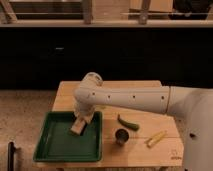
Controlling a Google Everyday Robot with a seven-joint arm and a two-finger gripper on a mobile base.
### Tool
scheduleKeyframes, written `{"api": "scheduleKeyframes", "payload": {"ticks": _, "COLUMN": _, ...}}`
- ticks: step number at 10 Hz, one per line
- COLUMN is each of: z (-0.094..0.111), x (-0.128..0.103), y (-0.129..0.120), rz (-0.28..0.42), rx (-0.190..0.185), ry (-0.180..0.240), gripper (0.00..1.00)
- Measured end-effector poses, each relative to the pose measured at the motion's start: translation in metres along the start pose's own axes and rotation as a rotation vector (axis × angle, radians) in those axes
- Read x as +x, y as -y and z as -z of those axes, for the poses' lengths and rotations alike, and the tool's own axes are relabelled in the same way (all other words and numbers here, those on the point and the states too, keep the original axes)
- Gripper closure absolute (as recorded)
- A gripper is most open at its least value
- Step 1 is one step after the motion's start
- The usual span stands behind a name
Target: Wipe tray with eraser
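Observation:
The dark green tray lies on the front left of the wooden table. The tan eraser rests inside the tray near its far right part, tilted. My gripper reaches down from the white arm and hangs shut, well above the tray.
A curved green vegetable lies on the table right of the tray. A dark cup stands in front of it. A yellow stick lies at the front right. A dark counter runs behind the table.

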Motion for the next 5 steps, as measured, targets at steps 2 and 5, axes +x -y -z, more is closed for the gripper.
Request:
{"api": "scheduleKeyframes", "payload": {"ticks": 2, "z": -0.011, "x": -0.002, "y": -0.003, "rz": -0.007, "rx": 0.001, "ry": 0.009, "gripper": 1.00}}
{"api": "scheduleKeyframes", "payload": {"ticks": 5, "z": -0.016, "x": -0.006, "y": -0.003, "rz": -0.015, "rx": 0.006, "ry": 0.022, "gripper": 1.00}}
